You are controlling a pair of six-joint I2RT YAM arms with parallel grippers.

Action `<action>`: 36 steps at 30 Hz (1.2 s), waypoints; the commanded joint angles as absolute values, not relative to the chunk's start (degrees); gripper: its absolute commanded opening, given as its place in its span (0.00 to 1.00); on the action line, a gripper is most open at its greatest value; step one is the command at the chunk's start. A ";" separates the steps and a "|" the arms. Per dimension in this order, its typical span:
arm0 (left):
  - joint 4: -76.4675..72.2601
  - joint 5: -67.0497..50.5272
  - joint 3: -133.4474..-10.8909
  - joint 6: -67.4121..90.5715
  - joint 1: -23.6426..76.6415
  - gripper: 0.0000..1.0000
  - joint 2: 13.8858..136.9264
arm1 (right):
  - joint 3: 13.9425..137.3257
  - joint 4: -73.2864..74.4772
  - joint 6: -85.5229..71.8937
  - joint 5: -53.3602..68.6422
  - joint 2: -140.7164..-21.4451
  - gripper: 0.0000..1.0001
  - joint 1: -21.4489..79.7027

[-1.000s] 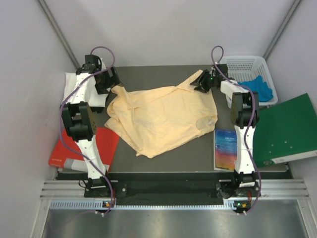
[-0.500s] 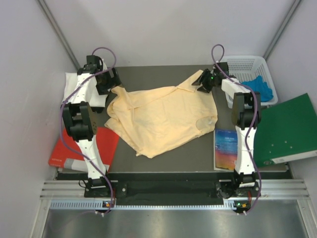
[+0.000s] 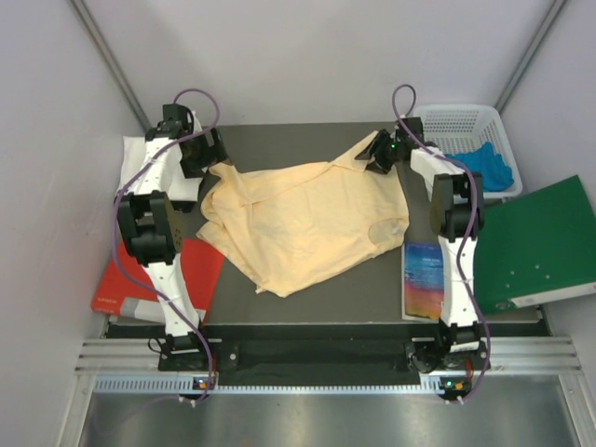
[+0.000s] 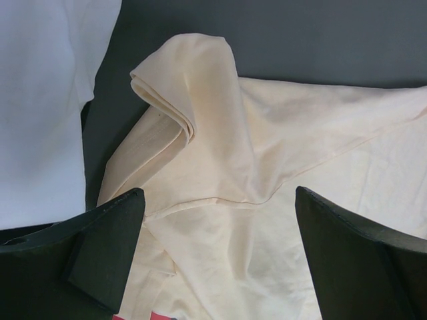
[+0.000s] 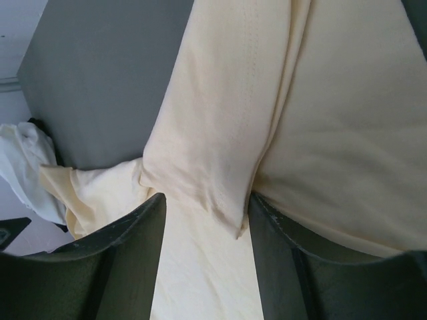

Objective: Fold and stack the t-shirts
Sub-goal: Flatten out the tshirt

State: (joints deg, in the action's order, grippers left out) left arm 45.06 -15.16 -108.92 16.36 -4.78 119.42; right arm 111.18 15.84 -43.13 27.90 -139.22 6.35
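The pale peach-yellow t-shirt [image 3: 303, 219] lies crumpled across the dark mat [image 3: 279, 135]. My left gripper [image 3: 212, 158] is open wide just above its far left sleeve, with cloth under the jaws in the left wrist view [image 4: 219, 197]. My right gripper [image 3: 372, 156] is at the shirt's far right corner. Its jaws stand partly open around a folded sleeve hem [image 5: 220, 167], which touches one finger [image 5: 273, 240]. The white t-shirt [image 3: 132, 154] lies folded at the far left beside the left arm, and shows in the left wrist view [image 4: 40, 100]. Its print is hidden.
A white basket [image 3: 466, 119] holding a blue cloth [image 3: 491, 166] stands at the back right. A green folder [image 3: 540, 247] lies right of the mat, a colourful book [image 3: 424, 279] beside the right arm, and a red book [image 3: 140, 279] at the left.
My right gripper has moved a little to the left and farther back along the shirt's corner. The left arm and the shirt's body have not moved.
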 commanded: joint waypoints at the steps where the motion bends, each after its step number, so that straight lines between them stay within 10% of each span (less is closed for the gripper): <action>1: 44.74 -14.41 -108.28 15.38 -4.57 0.99 116.72 | 115.48 13.89 -44.91 28.12 -141.41 0.52 7.91; 12: 44.82 -14.33 -108.11 14.94 -4.13 0.99 116.72 | 119.53 11.87 -47.81 28.92 -143.61 0.42 8.09; 17: 45.17 -14.85 -108.02 14.15 -3.61 0.99 116.63 | 119.88 12.66 -48.34 29.44 -144.58 0.00 8.17; 25: 45.44 -15.90 -102.84 13.36 -2.81 0.98 114.34 | 119.09 11.78 -48.43 28.65 -142.21 0.00 7.91; 36: 47.02 -11.43 -98.88 16.26 -2.64 0.58 117.25 | 120.24 10.37 -49.83 29.71 -142.47 0.00 7.03</action>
